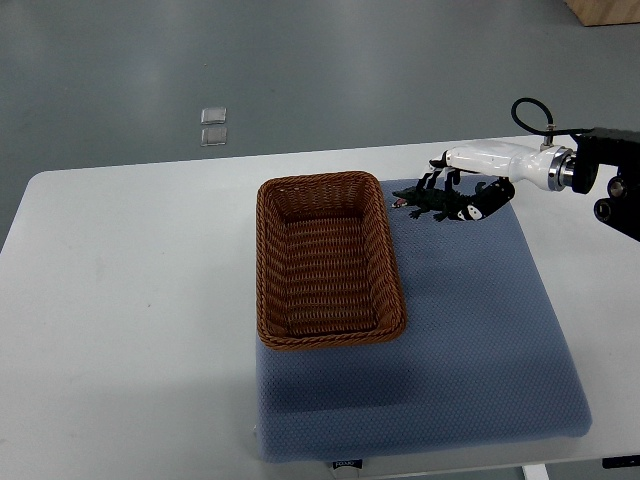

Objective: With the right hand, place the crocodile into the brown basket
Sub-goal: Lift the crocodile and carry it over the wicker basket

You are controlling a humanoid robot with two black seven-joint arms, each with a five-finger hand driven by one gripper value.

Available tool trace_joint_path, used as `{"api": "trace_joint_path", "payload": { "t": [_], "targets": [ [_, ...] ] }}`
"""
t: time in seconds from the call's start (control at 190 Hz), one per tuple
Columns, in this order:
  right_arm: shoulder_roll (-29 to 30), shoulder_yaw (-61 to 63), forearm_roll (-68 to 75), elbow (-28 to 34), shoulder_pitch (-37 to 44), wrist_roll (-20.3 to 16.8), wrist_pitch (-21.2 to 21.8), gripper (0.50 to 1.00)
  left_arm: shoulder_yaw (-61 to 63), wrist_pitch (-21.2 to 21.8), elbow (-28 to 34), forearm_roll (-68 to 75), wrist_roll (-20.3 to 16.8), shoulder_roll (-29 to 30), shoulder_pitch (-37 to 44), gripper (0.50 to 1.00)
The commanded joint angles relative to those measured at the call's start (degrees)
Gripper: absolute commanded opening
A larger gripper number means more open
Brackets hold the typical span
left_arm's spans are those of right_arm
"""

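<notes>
Looking down from the top, there is only 1 view. A white table (120,300) fills most of it. A blue bumpy mat (480,350) lies on the right half of the table. A brown woven basket (268,262) sits on the left part of the mat, with its long sides running away from the robot.

The right hand (478,176) comes in from the right edge, over the far side of the mat. It is white with black fingers (492,198). The fingers are curled around the back end of the toy crocodile (432,204) and pinch it.

The crocodile is dark green. It is outside the basket, just beside the basket's far right corner. Its nose points toward the basket rim. I cannot tell if its belly touches the mat or hangs a little above it.

Past the table is a grey floor (400,60). 2 small clear squares (213,125) lie on it, 1 right behind the other. A bit of brown wood (605,10) shows in the top right corner.
</notes>
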Motion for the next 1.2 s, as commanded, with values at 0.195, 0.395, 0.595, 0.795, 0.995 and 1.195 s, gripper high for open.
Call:
{"api": "trace_joint_path", "payload": {
  "t": [0.195,0.395,0.595,0.795,0.995,1.195],
  "targets": [
    [0.5,4.5,2.7,2.4,-0.2,1.5,1.8,0.500,0.0,0.0,0.0,0.0,0.0,0.0,0.0,1.000],
    [2.6,4.3,0.8,4.0,2.2,1.4,1.5,0.500,0.0,0.0,0.0,0.0,0.0,0.0,0.0,1.000],
    [9.1,3.9,-6.4,4.0,2.3,1.1,-0.2,0.500,0.0,0.0,0.0,0.0,0.0,0.0,0.0,1.000],
    [13.6,3.4,-9.7,3.5,1.8,0.7,-1.5,0.500,0.0,0.0,0.0,0.0,0.0,0.0,0.0,1.000],
    [15.3,3.2,-9.8,2.6,1.4,0.2,-1.6,0.500,0.0,0.0,0.0,0.0,0.0,0.0,0.0,1.000],
    [16.0,3.1,-9.9,2.3,-0.1,-2.7,-1.8,0.580,0.0,0.0,0.0,0.0,0.0,0.0,0.0,1.000]
  ]
}}
